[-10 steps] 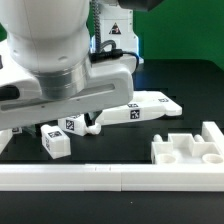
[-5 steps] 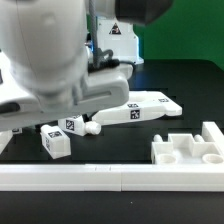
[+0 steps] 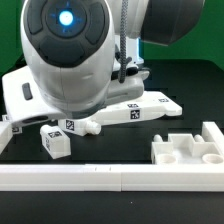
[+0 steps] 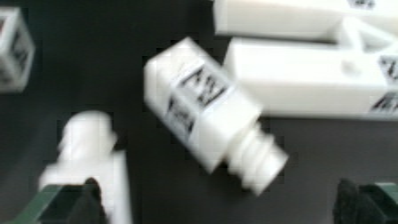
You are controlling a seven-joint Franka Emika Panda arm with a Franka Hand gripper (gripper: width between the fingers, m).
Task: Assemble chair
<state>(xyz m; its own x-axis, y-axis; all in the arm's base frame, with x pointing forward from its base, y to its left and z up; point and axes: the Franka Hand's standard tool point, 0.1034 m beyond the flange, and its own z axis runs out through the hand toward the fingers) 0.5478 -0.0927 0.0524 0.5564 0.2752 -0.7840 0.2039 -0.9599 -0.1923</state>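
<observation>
In the wrist view my gripper [image 4: 222, 208] is open and empty, its dark fingertips [image 4: 71, 204] apart just above the black table. A white chair leg [image 4: 208, 100] with a square tag and a round peg lies slanted between and beyond the jaws, untouched. A second white leg [image 4: 89, 152] lies beside one fingertip. A wider white chair part [image 4: 306, 72] lies further off. In the exterior view the arm's body [image 3: 70, 60] hides the gripper. Small tagged legs [image 3: 56, 141] and a flat tagged part [image 3: 140, 108] lie under it. The boxy seat frame [image 3: 186, 150] sits at the exterior view's right.
A long plain white rail [image 3: 100, 177] runs along the front of the table. My own white base [image 3: 112, 35] stands at the back behind the arm. A tagged piece [image 4: 11, 50] shows at the wrist view's edge.
The arm has swung and turned, its wrist body now facing the exterior camera and filling more of the view. The chair parts on the table have not moved.
</observation>
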